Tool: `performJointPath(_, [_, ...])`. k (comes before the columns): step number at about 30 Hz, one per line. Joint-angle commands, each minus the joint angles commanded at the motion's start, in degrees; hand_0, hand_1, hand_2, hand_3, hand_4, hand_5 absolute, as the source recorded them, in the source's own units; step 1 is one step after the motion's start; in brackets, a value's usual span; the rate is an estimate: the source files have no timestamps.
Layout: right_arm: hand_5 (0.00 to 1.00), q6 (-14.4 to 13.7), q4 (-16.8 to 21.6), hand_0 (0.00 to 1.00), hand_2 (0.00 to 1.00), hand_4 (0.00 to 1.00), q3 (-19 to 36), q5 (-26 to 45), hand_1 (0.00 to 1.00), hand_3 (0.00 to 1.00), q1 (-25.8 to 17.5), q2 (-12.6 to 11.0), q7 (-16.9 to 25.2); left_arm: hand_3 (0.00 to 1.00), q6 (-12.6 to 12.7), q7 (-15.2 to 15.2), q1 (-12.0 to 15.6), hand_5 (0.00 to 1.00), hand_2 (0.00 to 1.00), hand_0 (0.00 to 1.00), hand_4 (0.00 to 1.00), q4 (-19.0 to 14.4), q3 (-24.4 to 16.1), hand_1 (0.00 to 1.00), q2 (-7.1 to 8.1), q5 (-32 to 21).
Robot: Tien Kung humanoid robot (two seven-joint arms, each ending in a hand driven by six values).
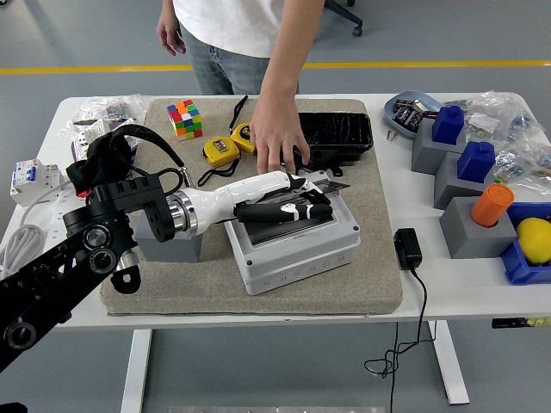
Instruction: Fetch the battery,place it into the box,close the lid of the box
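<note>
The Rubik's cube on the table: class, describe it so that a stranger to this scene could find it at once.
Start at the beige mat covering the middle of the white table and go to its far left corner. The Rubik's cube sits there, left of the two yellow tape measures. It alone is a small cube of many-coloured squares.
</note>
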Motion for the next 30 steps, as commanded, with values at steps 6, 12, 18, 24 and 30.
performJointPath(6, [0.998,0.0,0.1,0.836,0.772,0.998,-0.3,0.2,0.791,0.811,0.1,0.1,0.0,0.790,6.7,-6.8,-0.8,0.998,0.807,0.998,0.998,4.6,-2.7,0.925,-0.79,4.2])
performJointPath(12, [0.998,0.0,0.0,0.835,0.772,0.998,0.4,-0.2,0.787,0.811,0.3,0.0,0.0,0.792,4.2,-5.0,-0.5,0.998,0.812,0.998,0.998,7.9,-3.4,0.939,-0.59,8.8])
performJointPath(18, [0.998,0.1,0.0,0.835,0.772,0.998,0.5,-0.2,0.788,0.811,0.4,0.0,0.0,0.775,1.0,-2.5,0.1,0.998,0.792,0.998,0.998,7.6,-2.5,0.921,-0.08,9.2])
performJointPath(24, [0.998,0.1,0.1,0.835,0.772,0.998,0.5,-0.1,0.788,0.811,0.4,0.1,0.0,0.770,0.5,-2.2,0.8,0.998,0.790,0.998,0.998,5.3,-1.1,0.916,0.68,7.4])
performJointPath(30, [0.998,0.1,0.1,0.835,0.772,0.998,0.6,-0.2,0.788,0.811,0.4,0.0,0.0,0.768,0.3,-2.1,1.2,0.998,0.790,0.998,0.998,3.2,0.3,0.918,0.84,5.4])
